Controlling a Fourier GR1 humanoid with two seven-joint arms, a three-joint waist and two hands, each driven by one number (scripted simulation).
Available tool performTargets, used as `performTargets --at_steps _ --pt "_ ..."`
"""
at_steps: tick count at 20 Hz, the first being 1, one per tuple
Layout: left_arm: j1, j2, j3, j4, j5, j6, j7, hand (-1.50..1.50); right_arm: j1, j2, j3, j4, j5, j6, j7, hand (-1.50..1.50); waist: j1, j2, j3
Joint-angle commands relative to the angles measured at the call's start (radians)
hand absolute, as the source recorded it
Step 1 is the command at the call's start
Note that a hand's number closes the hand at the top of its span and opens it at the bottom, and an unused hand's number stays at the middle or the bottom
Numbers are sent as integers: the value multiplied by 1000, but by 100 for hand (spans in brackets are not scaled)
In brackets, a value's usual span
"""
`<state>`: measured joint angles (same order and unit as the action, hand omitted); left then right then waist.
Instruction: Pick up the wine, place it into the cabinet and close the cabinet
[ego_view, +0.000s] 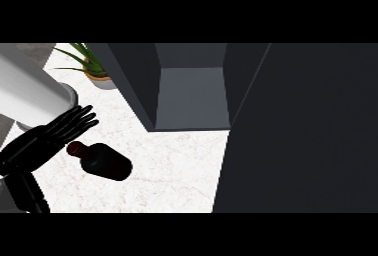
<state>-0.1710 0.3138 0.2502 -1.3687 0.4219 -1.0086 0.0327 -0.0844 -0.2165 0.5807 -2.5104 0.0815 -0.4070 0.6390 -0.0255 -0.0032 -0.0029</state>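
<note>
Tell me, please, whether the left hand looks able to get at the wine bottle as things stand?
Probably yes: the left hand hangs open right beside the wine bottle, its fingers straight, and nothing lies between them.

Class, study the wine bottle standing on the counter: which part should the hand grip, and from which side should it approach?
Probably the wide body of the wine bottle, taken from the left side. It stands upright with its neck pointing up, near the left hand, whose fingers are straight beside it. The narrow neck looks too slim for a sure hold.
</note>
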Motion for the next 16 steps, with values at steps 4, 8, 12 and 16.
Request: performTargets --at_steps 4,8,12,16 --pt "-67 -23 5 164 -217 -57 -186 -150 49 -41 21 -146 92 -9 22 -150 4 3 1" --pt "-99 -1 0 260 -303 -52 -272 -150 18 -69 -9 -199 77 -19 90 -150 -6 3 -1" --pt "-105 4 -15 338 -384 -22 -388 -150 -11 -63 7 -170 82 -42 77 -150 -5 4 -1" --pt "-109 7 -43 392 -452 37 -476 -150 7 -77 47 -204 104 -66 74 -150 -17 1 -2"
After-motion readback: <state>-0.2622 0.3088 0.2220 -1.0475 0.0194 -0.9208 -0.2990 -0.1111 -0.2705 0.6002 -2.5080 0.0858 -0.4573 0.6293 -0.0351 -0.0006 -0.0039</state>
